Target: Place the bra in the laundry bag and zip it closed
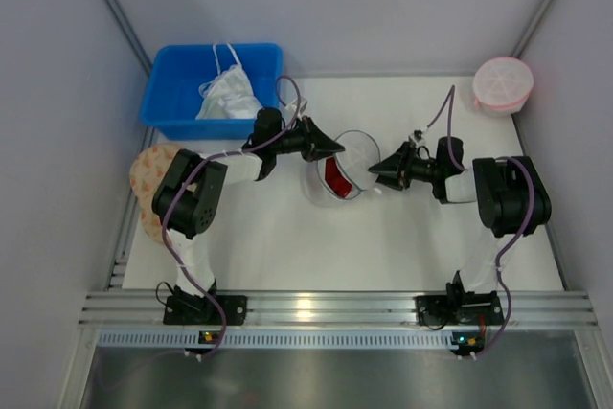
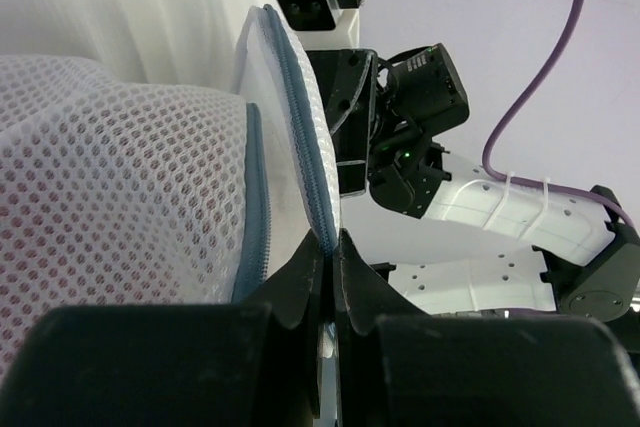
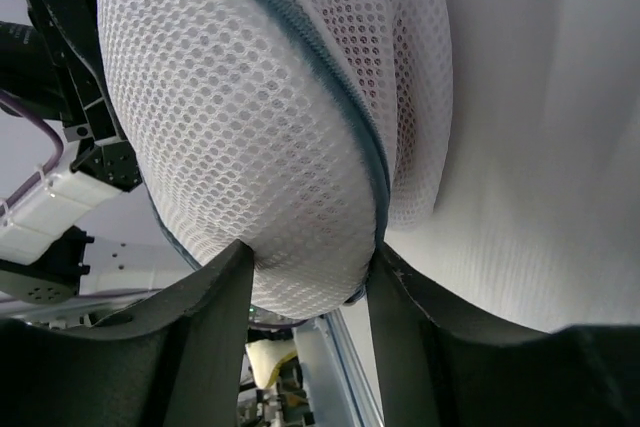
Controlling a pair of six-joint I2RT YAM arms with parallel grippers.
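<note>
The laundry bag (image 1: 352,155), round white mesh with a dark rim, stands tilted on edge at the table's middle. The dark-red bra (image 1: 335,177) shows through its lower left part. My left gripper (image 1: 335,147) is shut on the bag's blue-grey zipper edge (image 2: 318,172), pinched thin between the jaws (image 2: 332,244). My right gripper (image 1: 376,170) is at the bag's right rim; its jaws (image 3: 308,265) are still part open around a bulging lobe of mesh (image 3: 230,117). A reddish tint of the bra (image 3: 375,47) shows through the mesh.
A blue bin (image 1: 172,93) with a white garment (image 1: 230,95) stands at the back left. A pink round mesh bag (image 1: 503,83) is at the back right. A beige patterned disc (image 1: 151,174) lies at the left edge, under the left arm.
</note>
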